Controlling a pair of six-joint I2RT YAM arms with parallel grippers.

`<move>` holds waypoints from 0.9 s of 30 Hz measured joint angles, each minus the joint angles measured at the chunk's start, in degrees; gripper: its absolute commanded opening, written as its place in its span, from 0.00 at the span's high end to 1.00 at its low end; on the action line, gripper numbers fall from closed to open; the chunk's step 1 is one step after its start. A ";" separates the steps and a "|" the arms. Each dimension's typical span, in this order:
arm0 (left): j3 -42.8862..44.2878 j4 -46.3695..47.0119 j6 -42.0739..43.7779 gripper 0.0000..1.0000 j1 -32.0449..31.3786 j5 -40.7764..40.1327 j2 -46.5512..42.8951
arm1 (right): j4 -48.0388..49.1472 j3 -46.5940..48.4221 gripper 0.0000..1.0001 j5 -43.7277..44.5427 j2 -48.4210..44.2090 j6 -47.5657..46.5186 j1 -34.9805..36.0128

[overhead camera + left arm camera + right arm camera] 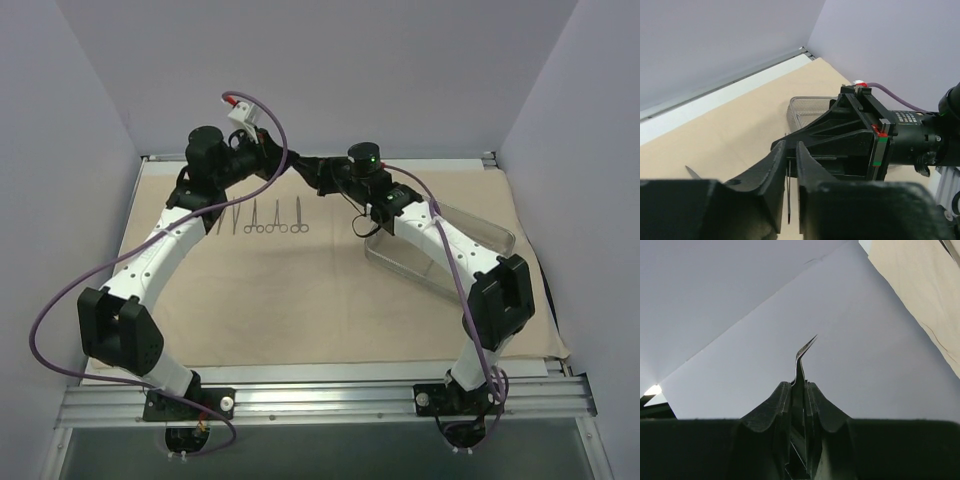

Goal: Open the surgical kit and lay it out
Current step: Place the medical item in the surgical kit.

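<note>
— Left claw (791, 147), reader's first stop: what state?
— Jaws a slit apart, with a slim tweezers (799, 371) running through the gap; no firm pinch shows. Beneath this claw, toward its near side, five instruments (262, 222) lie in a row on the spread cloth (330, 300).
— And the right claw (798, 385)?
— Clamped on apparently the same tweezers, bent tip raised off the cloth. To its right, nearer the bases, sits the tray (490, 232).
— Progress?
— Judged late: wrap opened, five laid out. The sixth has yet to join the row.
</note>
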 measured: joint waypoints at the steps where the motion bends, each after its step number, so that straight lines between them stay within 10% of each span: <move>1: -0.35 -0.02 0.07 0.68 -0.07 -0.04 -0.31 | 0.20 0.00 1.00 -0.13 0.02 -0.07 0.15; 11: -2.60 -9.14 3.61 0.38 0.09 0.70 -5.40 | -5.79 0.02 1.00 -3.89 0.02 -9.66 -6.47; 27: 0.24 -25.09 10.27 0.40 -1.31 5.18 -4.81 | -31.54 17.94 1.00 -1.01 1.95 -58.07 -7.67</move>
